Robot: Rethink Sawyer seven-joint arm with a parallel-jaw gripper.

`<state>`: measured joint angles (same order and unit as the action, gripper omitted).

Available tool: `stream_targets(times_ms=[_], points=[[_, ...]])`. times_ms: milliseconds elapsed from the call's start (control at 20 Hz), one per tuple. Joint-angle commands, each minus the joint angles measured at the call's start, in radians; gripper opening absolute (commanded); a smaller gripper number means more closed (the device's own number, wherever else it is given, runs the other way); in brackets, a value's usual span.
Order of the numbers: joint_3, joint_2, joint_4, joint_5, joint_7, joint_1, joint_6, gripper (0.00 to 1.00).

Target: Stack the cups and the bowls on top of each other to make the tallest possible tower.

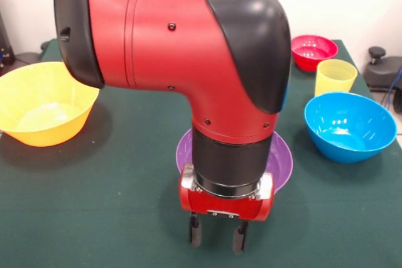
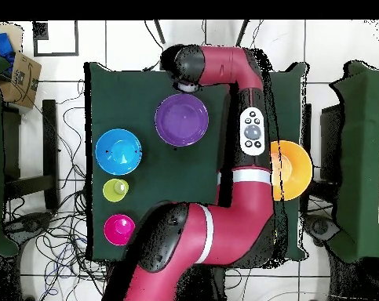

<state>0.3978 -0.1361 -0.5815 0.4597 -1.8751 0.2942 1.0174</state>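
My gripper (image 1: 217,238) hangs empty, fingers parted fully, at the near edge of the purple bowl (image 1: 280,159). Nothing is stacked: orange bowl (image 1: 44,101), blue bowl (image 1: 349,125), yellow cup (image 1: 335,76) stand apart. Risk: descending off-centre, I clip the rim and skid the bowl.

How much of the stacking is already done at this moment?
Nothing is stacked: the orange bowl, purple bowl, blue bowl, red bowl and yellow cup each stand alone. The gripper is open and empty by the purple bowl. The whole tower remains.
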Motion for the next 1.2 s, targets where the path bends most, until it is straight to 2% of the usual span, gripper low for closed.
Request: stream_targets(times_ms=[50, 200, 550, 800, 950, 1050, 1200], points=[[0.042, -0.027, -0.127, -0.001, 0.253, -0.034, 0.041, 1.0], [0.035, -0.039, -0.146, -0.008, 0.225, -0.045, 0.046, 1.0], [0.044, -0.017, -0.112, -0.004, 0.258, -0.059, 0.085, 1.0], [0.043, -0.015, -0.169, -0.004, 0.304, -0.037, 0.048, 1.0], [0.036, -0.014, -0.141, 0.002, 0.324, -0.056, 0.145, 1.0], [0.024, -0.04, -0.157, 0.007, 0.335, -0.071, 0.194, 1.0], [0.018, -0.045, -0.145, 0.018, 0.341, -0.088, 0.238, 1.0]])
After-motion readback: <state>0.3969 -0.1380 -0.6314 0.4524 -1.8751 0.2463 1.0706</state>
